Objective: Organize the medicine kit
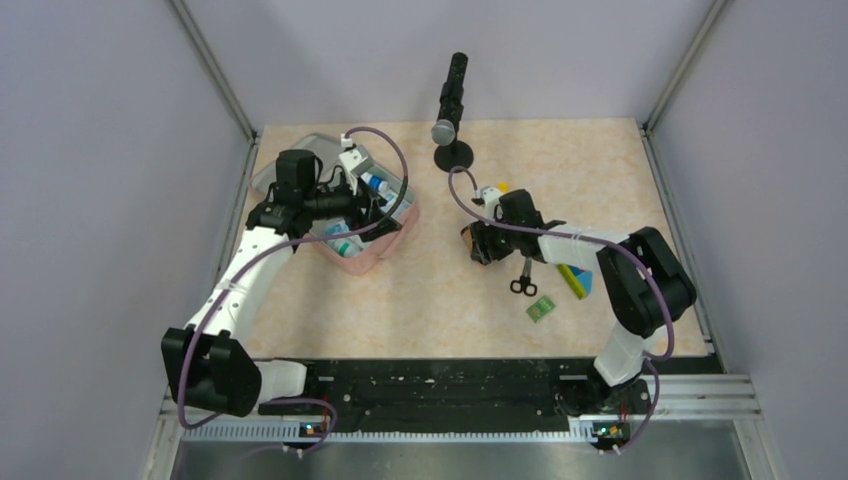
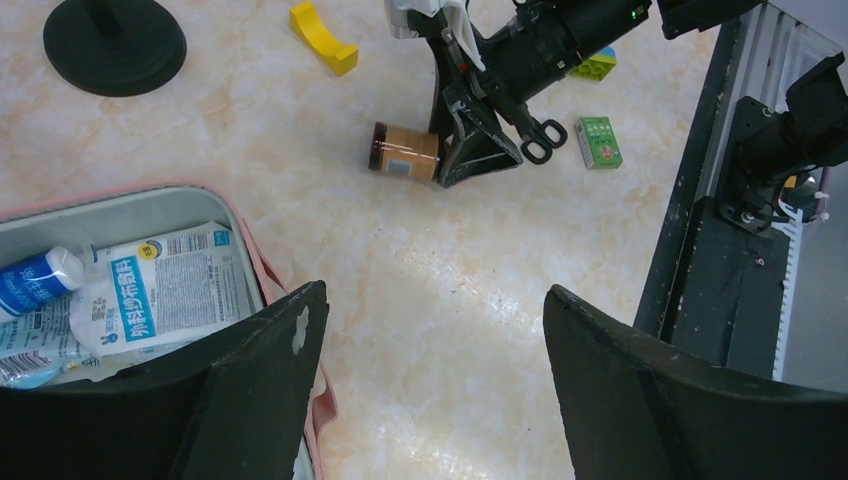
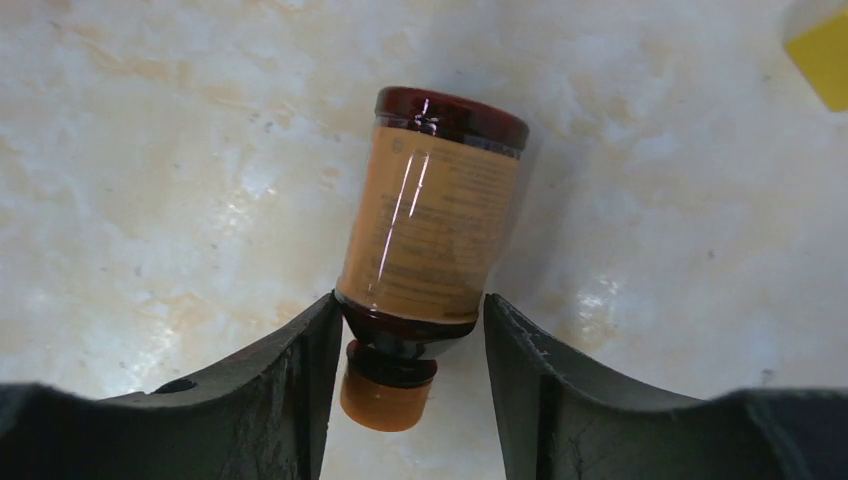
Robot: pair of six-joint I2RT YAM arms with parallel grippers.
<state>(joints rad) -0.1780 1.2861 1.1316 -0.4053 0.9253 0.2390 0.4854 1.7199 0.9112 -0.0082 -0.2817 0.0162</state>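
Observation:
The pink medicine kit lies open at the back left, its grey inside holding a white gauze packet and a blue-and-white bottle. Its pink rim shows in the left wrist view. My left gripper hovers over the kit's right edge, open and empty. A brown medicine bottle with an orange label lies on its side on the table. My right gripper is down at the table, open, its fingers either side of the bottle's neck and cap. It also shows in the top view.
Black scissors, a small green box and a multicoloured brick block lie right of the right gripper. A yellow brick lies farther back. A black microphone stand stands at the back centre.

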